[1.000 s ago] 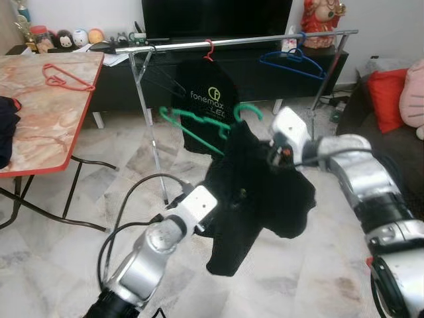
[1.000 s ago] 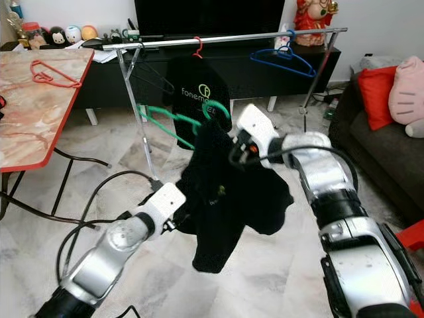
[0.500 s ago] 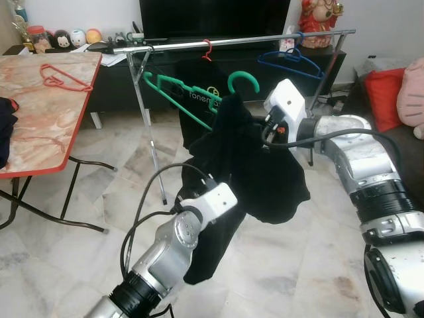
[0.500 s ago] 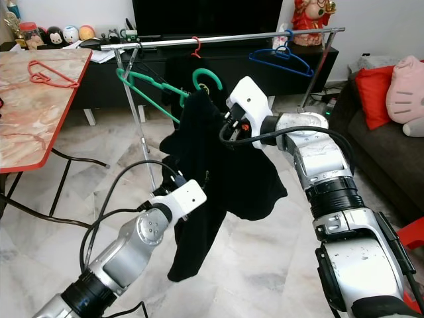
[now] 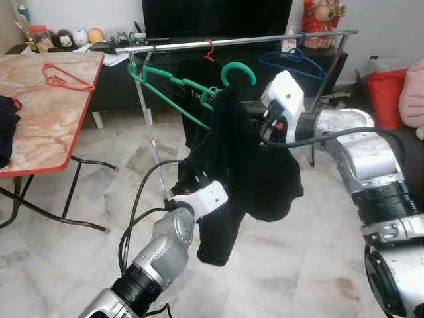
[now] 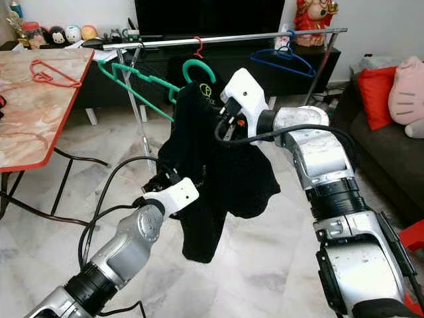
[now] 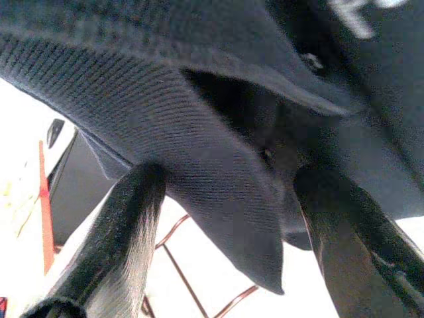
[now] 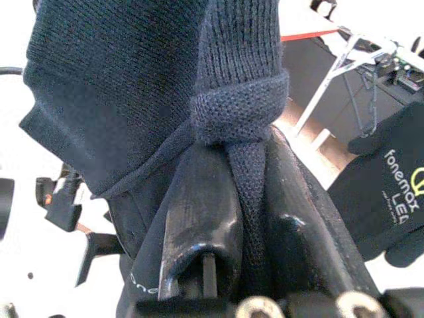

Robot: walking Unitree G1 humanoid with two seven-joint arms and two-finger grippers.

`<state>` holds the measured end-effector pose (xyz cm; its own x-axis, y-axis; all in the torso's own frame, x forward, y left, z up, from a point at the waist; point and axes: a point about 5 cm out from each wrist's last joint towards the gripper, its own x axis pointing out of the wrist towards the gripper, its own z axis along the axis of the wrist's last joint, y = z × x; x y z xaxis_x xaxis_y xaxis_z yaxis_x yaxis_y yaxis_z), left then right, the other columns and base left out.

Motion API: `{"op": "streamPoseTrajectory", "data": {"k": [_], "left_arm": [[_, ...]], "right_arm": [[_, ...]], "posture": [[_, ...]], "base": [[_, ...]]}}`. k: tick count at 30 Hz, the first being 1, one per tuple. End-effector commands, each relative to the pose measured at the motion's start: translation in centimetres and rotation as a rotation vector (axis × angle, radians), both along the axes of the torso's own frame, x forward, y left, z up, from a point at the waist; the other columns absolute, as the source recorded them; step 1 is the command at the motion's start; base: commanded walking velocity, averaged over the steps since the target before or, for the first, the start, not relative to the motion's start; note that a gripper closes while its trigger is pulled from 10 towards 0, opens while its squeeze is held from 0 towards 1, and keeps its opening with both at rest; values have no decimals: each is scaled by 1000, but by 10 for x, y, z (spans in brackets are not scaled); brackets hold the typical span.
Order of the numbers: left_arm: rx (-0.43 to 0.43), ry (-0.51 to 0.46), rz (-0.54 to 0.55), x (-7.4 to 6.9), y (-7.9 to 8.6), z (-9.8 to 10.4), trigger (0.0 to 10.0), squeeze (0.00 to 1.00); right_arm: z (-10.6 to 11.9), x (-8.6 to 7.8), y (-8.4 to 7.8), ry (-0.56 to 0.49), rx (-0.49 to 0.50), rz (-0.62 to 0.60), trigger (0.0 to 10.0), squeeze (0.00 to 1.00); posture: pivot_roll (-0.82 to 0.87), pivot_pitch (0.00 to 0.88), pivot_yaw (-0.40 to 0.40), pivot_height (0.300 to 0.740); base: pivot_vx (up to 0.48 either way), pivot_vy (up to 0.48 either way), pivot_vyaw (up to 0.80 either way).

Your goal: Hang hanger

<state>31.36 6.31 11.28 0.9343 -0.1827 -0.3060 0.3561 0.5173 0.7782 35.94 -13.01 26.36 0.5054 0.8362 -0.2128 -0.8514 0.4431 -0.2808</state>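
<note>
Starting on the far left, there's the marble-top table (image 5: 46, 119) with a red hanger (image 5: 66, 76) lying on it and a dark bit of clothing at its edge, none of it part of what I'm doing.

Next over, my left gripper (image 7: 218, 218) is down low under the black garment (image 5: 248, 159). In the left wrist view its two fingers (image 7: 112, 238) stand apart with a fold of the dark knit hanging between them, so I'd call it spread, more propping the hem than pinching it.

Then the thing that matters: the green hanger (image 5: 179, 86) is up in the air with the garment draped on it. Its hook sits just under the silver rail (image 5: 232, 41) of the clothes rack, near the red-hooked hanger carrying the black printed shirt (image 8: 391, 192), but it isn't over the rail yet. One arm of the green hanger sticks out bare toward the rack's left post.

Right of that, my right gripper (image 8: 248, 218) is clamped tight on the knit collar at the hanger's neck; the fingers are squeezed together on a strip of fabric.

Further right, a blue hanger (image 5: 291, 63) is on the rail, then the sofa with its red cushion (image 5: 386, 93).

So I reckon the lift is mostly done. Left to do: raise the hook past the rail, drop it on, let go.
</note>
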Motion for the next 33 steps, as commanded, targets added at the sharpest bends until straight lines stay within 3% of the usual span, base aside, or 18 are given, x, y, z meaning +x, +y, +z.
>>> {"op": "streamPoseTrajectory", "data": {"k": [1, 7, 8, 9, 10, 27, 33], "left_arm": [[21, -29, 29, 5, 3, 5, 10000, 0], [59, -53, 77, 11, 17, 7, 10000, 0], [62, -55, 83, 11, 20, 7, 3490, 0], [65, -58, 85, 12, 22, 8, 2235, 0], [68, -58, 85, 12, 23, 8, 0, 0], [64, -49, 65, 10, 27, 11, 0, 0], [61, 4, 12, 4, 24, 7, 0, 0]], "right_arm": [[13, -6, 1, -45, 10, 32, 0, 0], [11, -11, 0, -39, -3, 42, 0, 0], [10, -11, -2, -39, -14, 43, 0, 0], [9, -12, -2, -38, -23, 43, 0, 0], [7, -12, -3, -36, -28, 43, 0, 0], [-6, -16, -7, -23, -92, 44, 0, 0], [-10, -15, -9, -20, -109, 34, 0, 0]], "posture": [[-35, 0, -62, 740], [-41, 0, -64, 740], [-41, 0, -64, 740], [-41, 0, -64, 740], [-41, 0, -64, 740], [-38, 0, -63, 740], [-36, 0, -63, 740]], "base": [[0, 0, 0], [0, 0, 0], [0, 0, 0], [0, 0, 0], [0, 0, 0], [0, 0, 0], [0, 0, 0]]}}
